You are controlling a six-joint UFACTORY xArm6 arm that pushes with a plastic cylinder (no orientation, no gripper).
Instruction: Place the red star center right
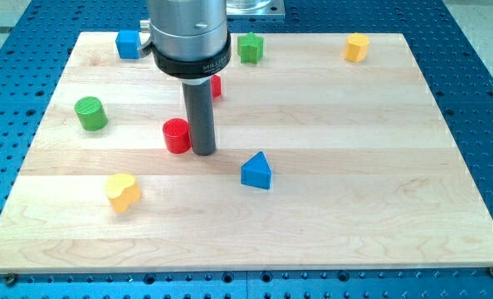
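Note:
The red star [216,85] is mostly hidden behind the arm, only a sliver showing at the rod's right, near the view's top centre. My tip [202,152] rests on the board below that sliver, just right of a red cylinder [177,135] and almost touching it. A blue triangular block [256,171] lies to the tip's lower right.
A green cylinder [90,113] sits at the left, a yellow heart-shaped block [123,192] at the lower left, a blue block [129,43] at the top left, a green star-like block [250,48] at the top centre, a yellow block [357,47] at the top right. The wooden board [379,191] lies on a blue perforated table.

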